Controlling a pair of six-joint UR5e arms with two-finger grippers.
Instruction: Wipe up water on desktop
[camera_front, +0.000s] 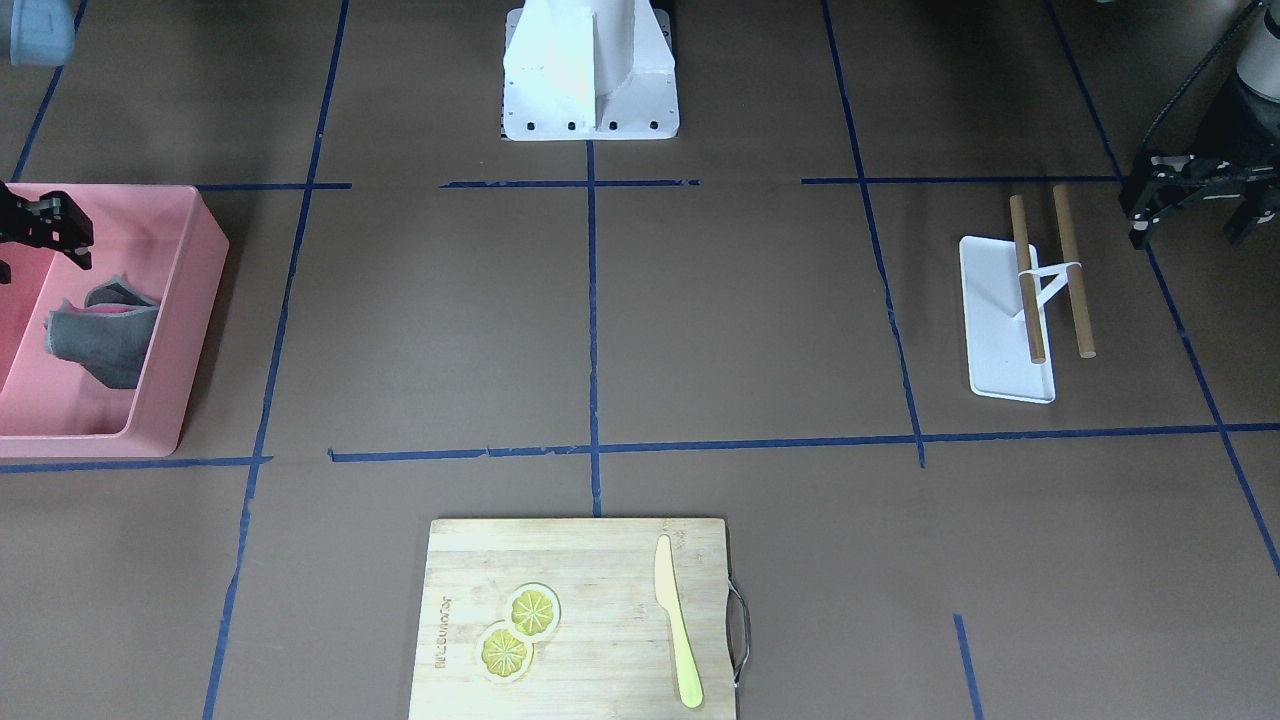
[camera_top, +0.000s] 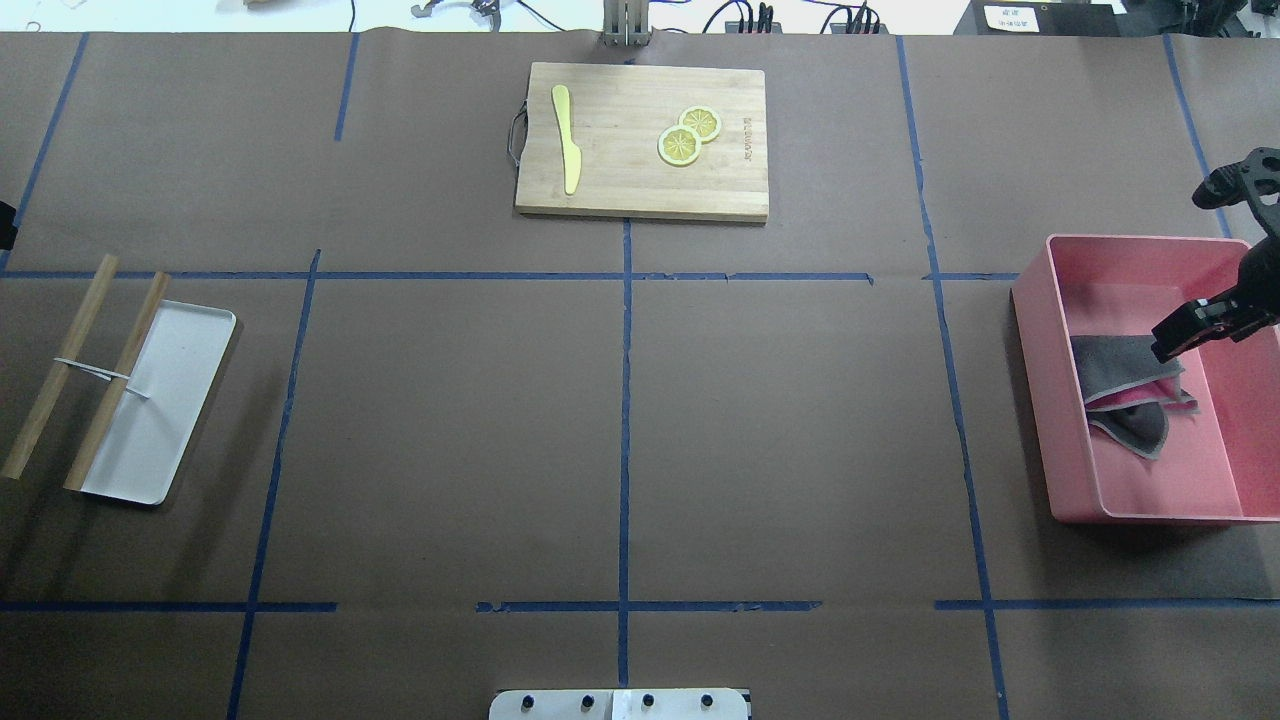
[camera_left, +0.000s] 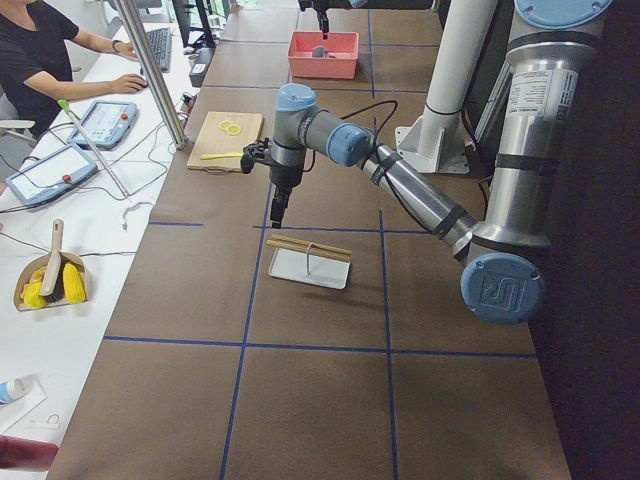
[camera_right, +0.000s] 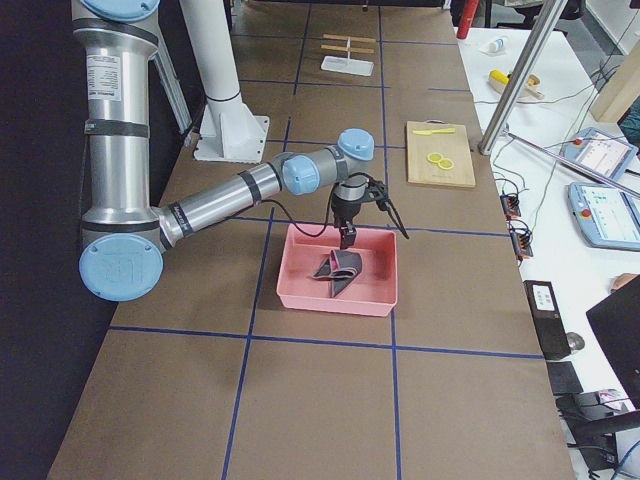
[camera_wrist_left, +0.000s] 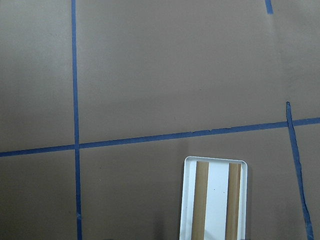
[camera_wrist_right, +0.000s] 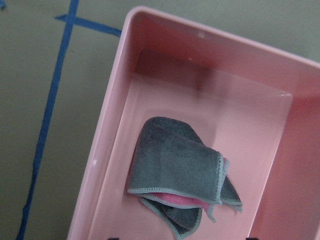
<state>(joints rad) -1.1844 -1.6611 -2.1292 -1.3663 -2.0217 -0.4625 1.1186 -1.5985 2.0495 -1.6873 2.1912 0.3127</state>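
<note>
**Entry: grey cloth (camera_wrist_right: 175, 175) in pink bin (camera_top: 1040, 380); right gripper (camera_front: 42, 265) poised over it, jaws wide, empty.**
You find the cloth folded on the bin floor at the right end of the desktop (camera_top: 450, 430), straight below that gripper. The left gripper (camera_front: 1190, 235), also spread and empty, hangs well apart by the white tray (camera_front: 990, 300). No water is discernible on the desktop, and frame edges crop the right gripper.

Burnt-in brand word on cutting board (camera_front: 590, 640), too small to read; "UR" logo, blue arm-joint cap (camera_left: 503, 288).
</note>
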